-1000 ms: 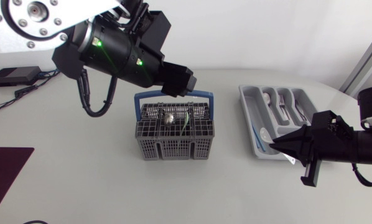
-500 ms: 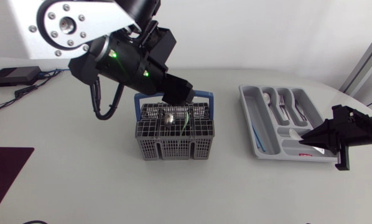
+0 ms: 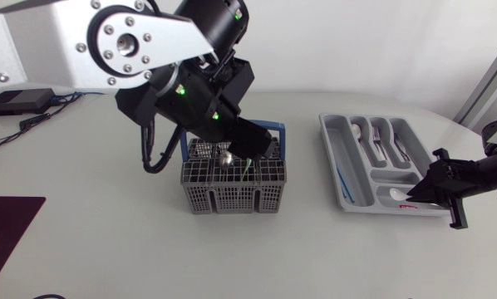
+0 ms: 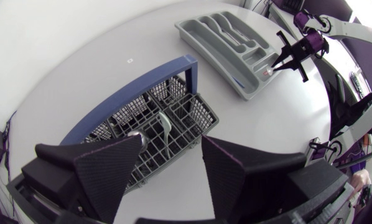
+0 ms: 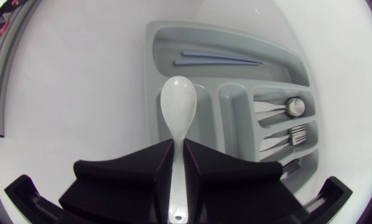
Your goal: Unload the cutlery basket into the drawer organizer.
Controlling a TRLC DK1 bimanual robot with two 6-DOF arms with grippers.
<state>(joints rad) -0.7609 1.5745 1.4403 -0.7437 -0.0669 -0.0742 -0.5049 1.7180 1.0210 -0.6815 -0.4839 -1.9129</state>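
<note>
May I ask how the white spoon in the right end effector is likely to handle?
Probably stiff: the white spoon juts straight ahead of the right end effector without sagging. Its glossy surface suggests it may slip. If ceramic, it could chip when dropped into the drawer organizer.

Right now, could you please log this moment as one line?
left gripper open over basket | right gripper holding white spoon over organizer

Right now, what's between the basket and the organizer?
Nothing: only bare table lies between the basket and the organizer, as the head view shows.
</note>
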